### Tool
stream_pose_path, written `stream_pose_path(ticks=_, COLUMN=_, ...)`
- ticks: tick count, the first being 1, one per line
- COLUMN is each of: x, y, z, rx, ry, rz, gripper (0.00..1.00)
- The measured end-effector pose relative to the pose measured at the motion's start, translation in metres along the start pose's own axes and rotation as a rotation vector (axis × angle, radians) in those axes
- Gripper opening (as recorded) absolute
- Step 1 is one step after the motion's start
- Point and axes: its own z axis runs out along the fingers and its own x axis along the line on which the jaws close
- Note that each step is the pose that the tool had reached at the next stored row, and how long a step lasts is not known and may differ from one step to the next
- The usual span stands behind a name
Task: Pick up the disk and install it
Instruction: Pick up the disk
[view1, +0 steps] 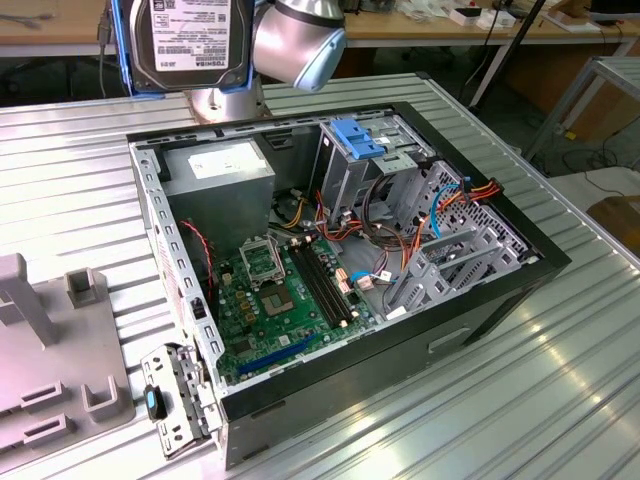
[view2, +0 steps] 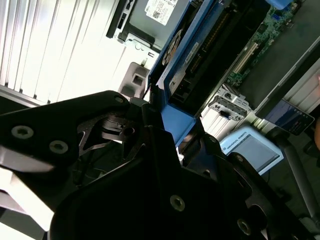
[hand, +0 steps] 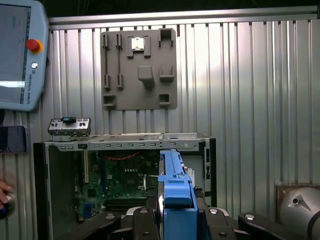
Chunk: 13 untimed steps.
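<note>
Ribbed metal bench (view1: 560, 400) underneath, carrying everything. Open computer case (view1: 400, 350) lying on its side across the middle of it, green motherboard (view1: 275, 300) facing up. Grey power supply (view1: 220, 170) in the far corner toward the exterior view's left, metal drive cage (view1: 450, 250) with bundled cables toward the exterior view's right. Grey fixture plate (view1: 50, 360) flat on the bench at the exterior view's left, apart from the case. Rounded grey arm joint (view1: 300, 40) high behind the case's far wall. Teach pendant (hand: 17, 55) with a red button, seen in the first wrist view.

Held aloft just beside the arm joint, above the bench and behind the case's far wall, clear of both: the disk (view1: 190, 40), a grey drive with a white label clipped in its bright blue frame. Stood on edge, broad labelled face turned toward the exterior camera. Edge-on in the first wrist view, long axis running straight out from the tool (hand: 177, 215) toward the open case. Tool closed on the near end of the blue frame, one black finger pressed against each side.

Second blue carrier (view1: 355, 135) sitting on top of the drive cage inside the case. Small metal port bracket (view1: 175, 395) on the bench just beside the case's near corner. Part of a person's hand (hand: 4, 197) near the pendant.
</note>
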Motion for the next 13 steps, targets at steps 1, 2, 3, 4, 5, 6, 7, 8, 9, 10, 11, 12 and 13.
stream_pose_path(ticks=1, x=0.0000, y=-0.0024, z=0.0001, rx=0.0000, ry=0.0000, rz=0.000, gripper=0.37)
stream_pose_path(ticks=2, x=0.0000, y=-0.0044, z=0.0001, rx=0.0000, ry=0.0000, rz=0.000, gripper=0.37)
stream_pose_path(ticks=3, x=0.0000, y=-0.0059, z=0.0001, rx=0.0000, ry=0.0000, rz=0.000, gripper=0.37)
stream_pose_path(ticks=4, x=-0.0001, y=-0.0104, z=0.0002, rx=0.0000, ry=0.0000, rz=0.000, gripper=0.37)
stream_pose_path(ticks=5, x=-0.0003, y=-0.0157, z=0.0004, rx=0.0000, ry=0.0001, rz=0.000, gripper=0.37)
stream_pose_path(ticks=6, x=-0.0004, y=-0.0181, z=0.0005, rx=0.0000, ry=0.0000, rz=0.000, gripper=0.37)
stream_pose_path(ticks=7, x=-0.0004, y=-0.0200, z=0.0006, rx=0.0001, ry=-0.0001, rz=0.000, gripper=0.37)
stream_pose_path(ticks=8, x=-0.0001, y=-0.0218, z=0.0006, rx=0.0000, ry=0.0000, rz=0.000, gripper=0.37)
stream_pose_path(ticks=9, x=0.0004, y=-0.0226, z=0.0007, rx=0.0000, ry=0.0000, rz=0.000, gripper=0.37)
stream_pose_path(ticks=10, x=0.0015, y=-0.0237, z=0.0009, rx=0.0001, ry=-0.0001, rz=0.000, gripper=0.37)
stream_pose_path(ticks=11, x=0.0024, y=-0.0245, z=0.0011, rx=0.0001, ry=-0.0001, rz=0.000, gripper=0.37)
stream_pose_path(ticks=12, x=0.0038, y=-0.0254, z=0.0011, rx=-0.0001, ry=0.0001, rz=0.000, gripper=0.37)
stream_pose_path(ticks=13, x=0.0050, y=-0.0264, z=0.0013, rx=0.0000, ry=0.0000, rz=0.000, gripper=0.37)
